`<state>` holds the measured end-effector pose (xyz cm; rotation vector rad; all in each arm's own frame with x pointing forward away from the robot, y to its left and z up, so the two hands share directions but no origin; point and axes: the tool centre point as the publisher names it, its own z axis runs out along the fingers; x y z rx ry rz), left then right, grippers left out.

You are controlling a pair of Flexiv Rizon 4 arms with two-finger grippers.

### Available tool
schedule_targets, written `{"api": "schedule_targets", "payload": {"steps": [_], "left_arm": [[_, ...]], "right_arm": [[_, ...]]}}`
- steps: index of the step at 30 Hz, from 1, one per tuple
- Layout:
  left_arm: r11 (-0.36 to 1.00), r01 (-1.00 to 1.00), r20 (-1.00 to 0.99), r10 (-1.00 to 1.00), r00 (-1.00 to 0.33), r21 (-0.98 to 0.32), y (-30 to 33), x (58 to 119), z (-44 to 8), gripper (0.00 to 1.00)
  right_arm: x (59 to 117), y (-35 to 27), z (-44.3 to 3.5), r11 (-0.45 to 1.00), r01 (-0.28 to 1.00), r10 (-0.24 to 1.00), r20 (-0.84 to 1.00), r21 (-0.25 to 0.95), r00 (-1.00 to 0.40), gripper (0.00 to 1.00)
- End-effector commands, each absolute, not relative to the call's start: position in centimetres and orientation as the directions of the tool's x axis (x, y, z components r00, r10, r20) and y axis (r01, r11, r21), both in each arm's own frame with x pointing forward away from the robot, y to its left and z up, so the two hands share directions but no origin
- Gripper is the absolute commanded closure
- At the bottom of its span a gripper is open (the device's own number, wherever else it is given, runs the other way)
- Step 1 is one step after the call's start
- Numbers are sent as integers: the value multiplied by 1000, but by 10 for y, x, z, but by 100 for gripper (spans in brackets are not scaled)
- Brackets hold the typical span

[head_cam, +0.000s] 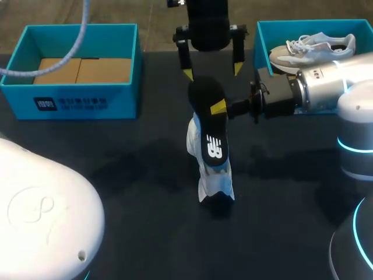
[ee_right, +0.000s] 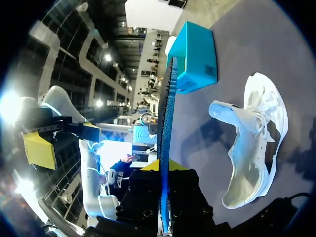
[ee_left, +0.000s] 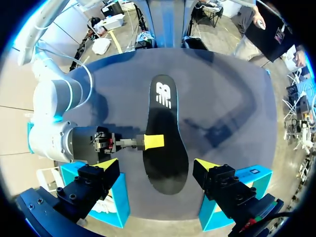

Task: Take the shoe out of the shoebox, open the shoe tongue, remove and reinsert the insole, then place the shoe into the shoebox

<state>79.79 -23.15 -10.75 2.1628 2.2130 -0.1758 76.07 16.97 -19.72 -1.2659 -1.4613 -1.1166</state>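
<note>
A black insole point(head_cam: 208, 119) with a white logo hangs flat-side up over the table, and my right gripper point(head_cam: 218, 107) is shut on its edge from the right. In the left wrist view that gripper point(ee_left: 154, 141) pinches the insole point(ee_left: 165, 143) at mid-length. A white shoe point(head_cam: 211, 175) lies on its side on the dark table, under the insole; it also shows in the right wrist view point(ee_right: 252, 148), beside the edge-on insole point(ee_right: 167, 123). My left gripper point(head_cam: 213, 71) hangs open just behind and above the insole's heel end, its fingers point(ee_left: 108, 164) well clear of it.
A blue shoebox point(head_cam: 76, 93) with a cardboard insert stands at the back left. A second blue box point(head_cam: 265, 32) at the back right holds another pale shoe point(head_cam: 312, 48). My right arm's silver body point(head_cam: 332, 81) stretches in front of that box.
</note>
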Motion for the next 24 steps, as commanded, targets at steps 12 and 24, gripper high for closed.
{"api": "schedule_targets", "payload": {"steps": [12, 24], "left_arm": [[21, 999, -88, 996, -25, -45, -236, 797, -107, 0], [20, 1000, -312, 950, -16, 8, -223, 795, -110, 0]], "right_arm": [[759, 169, -198, 74, 994, 201, 975, 83, -96, 100], [757, 162, -200, 75, 994, 196, 976, 79, -92, 100]]}}
